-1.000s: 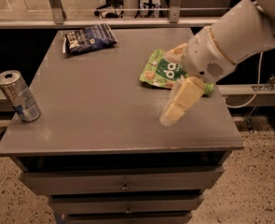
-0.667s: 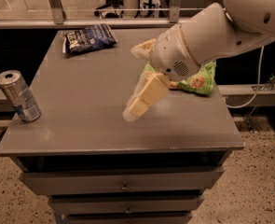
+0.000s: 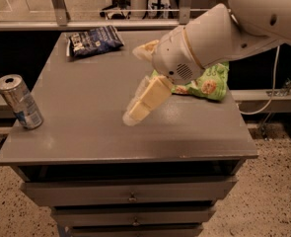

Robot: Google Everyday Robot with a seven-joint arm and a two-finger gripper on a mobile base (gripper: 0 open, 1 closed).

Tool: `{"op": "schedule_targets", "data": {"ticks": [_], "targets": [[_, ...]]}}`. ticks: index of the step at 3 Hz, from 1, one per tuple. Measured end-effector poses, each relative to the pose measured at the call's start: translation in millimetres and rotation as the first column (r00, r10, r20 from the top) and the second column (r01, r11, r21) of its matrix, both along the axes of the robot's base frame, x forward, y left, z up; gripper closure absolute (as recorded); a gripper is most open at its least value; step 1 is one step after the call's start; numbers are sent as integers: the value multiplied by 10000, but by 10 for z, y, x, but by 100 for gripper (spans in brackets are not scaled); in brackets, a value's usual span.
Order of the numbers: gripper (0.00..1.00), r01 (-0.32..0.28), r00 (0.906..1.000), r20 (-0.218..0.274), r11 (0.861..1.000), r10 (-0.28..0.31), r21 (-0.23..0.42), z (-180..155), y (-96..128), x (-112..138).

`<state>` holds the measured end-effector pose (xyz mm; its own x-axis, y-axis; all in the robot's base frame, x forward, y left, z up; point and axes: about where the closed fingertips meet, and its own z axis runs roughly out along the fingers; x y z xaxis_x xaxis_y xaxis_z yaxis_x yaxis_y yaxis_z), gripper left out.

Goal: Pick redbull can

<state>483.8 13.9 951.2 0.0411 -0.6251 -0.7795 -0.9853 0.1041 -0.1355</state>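
The redbull can [image 3: 19, 101], slim and silver with blue panels and a shiny top, stands upright at the left edge of the grey cabinet top [image 3: 86, 132]. My gripper [image 3: 133, 83] hangs over the middle of the cabinet top, well to the right of the can and not touching it. Its cream fingers are spread apart: one points down-left [image 3: 142, 102], the other sits higher up [image 3: 145, 48]. It holds nothing. The white arm reaches in from the upper right.
A dark blue snack bag [image 3: 93, 41] lies at the back left of the top. A green snack bag [image 3: 206, 83] lies at the right, partly hidden behind the arm. Drawers [image 3: 130, 196] sit below the front edge. A metal rail runs behind.
The arm and gripper have moved left across the cabinet top, from above the green bag to the middle, closer to the can. The can and bags have not moved.
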Motion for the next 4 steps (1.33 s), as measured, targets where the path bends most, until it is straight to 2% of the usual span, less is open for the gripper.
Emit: {"op": "schedule_targets", "data": {"ticks": [1,2,4], "targets": [[0,-607,9981,-36,9952,612,772,-104,525,89],[0,-1368,9899,-78,9695,1413,2033,-346,1415,218],[0,-1823,9790,-227,9207,2024,3451,-581,2260,243]]}}
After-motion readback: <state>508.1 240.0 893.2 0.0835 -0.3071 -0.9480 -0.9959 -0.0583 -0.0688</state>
